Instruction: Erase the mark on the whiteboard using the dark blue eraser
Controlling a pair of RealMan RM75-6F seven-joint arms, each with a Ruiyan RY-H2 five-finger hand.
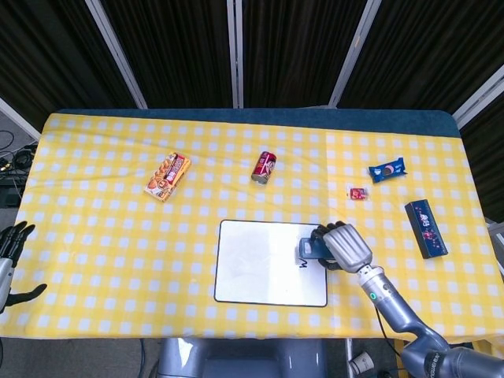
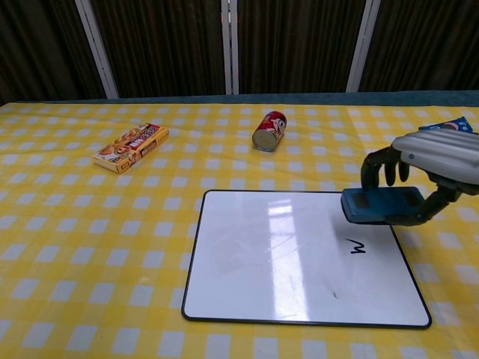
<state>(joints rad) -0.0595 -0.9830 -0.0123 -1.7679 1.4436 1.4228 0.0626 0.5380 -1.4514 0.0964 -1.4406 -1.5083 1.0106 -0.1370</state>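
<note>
right hand (image 2: 430, 166) grips the dark blue eraser (image 2: 380, 205), held over the whiteboard (image 2: 284, 258) right edge, just above the mark (image 2: 356, 247). left hand (image 1: 11, 256) open, far at table's left edge.

glossy whiteboard (image 2: 284, 254); checked cloth tablecloth (image 2: 90, 224); shiny metal can (image 2: 269, 130)

left hand (image 1: 11, 256) cut by frame edge
</note>
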